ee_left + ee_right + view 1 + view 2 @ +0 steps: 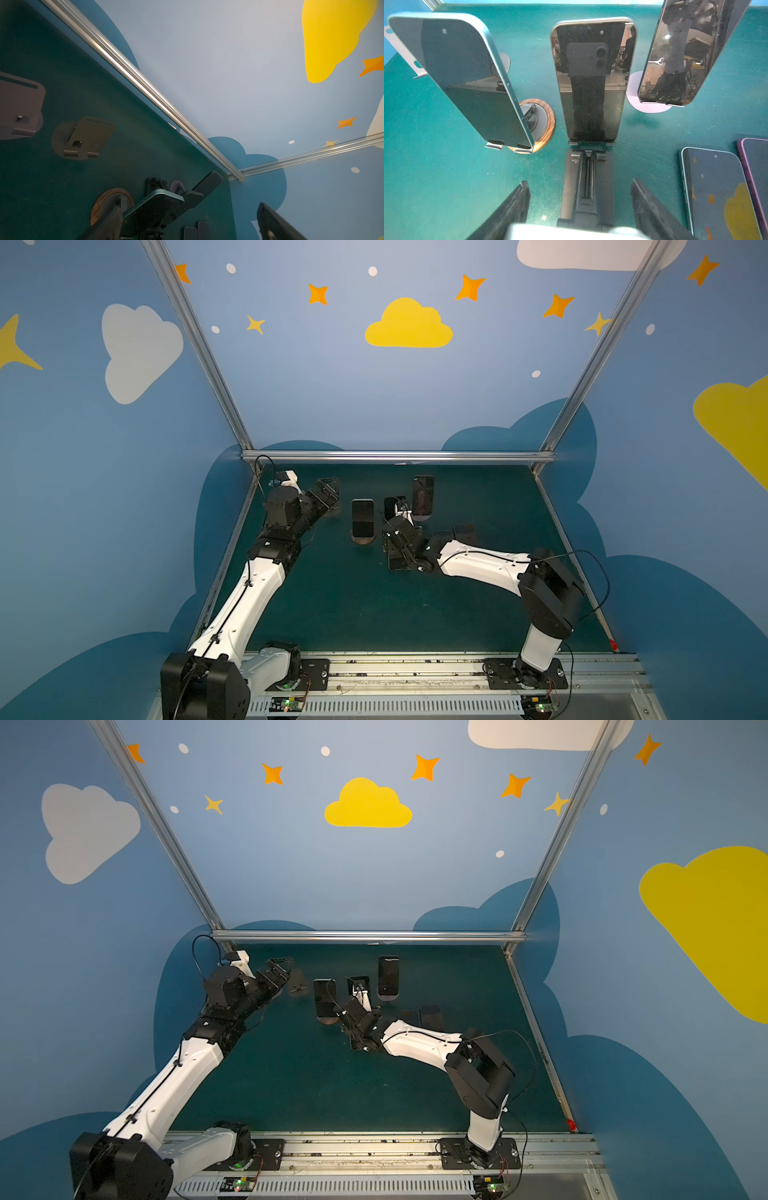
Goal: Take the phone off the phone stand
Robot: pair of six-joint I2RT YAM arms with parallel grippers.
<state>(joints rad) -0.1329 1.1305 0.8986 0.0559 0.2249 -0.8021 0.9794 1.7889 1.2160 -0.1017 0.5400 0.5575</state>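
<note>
Since the phone leans back on its black folding stand with only two small hooks catching its bottom edge, it should lift out upward, not forward. right gripper is lined up dead centre on that stand, fingers apart and gripping nothing, straddling the stand's base with table showing on both sides. Reads as pre-positioning for a side pinch on the phone. Slot is tight: teal phone on the wood-ringed stand one side, third propped phone the other, hence the centred approach. flat phones lie off to the side. left gripper is wide open and empty, parked at the back by the empty stands, out of the way
</note>
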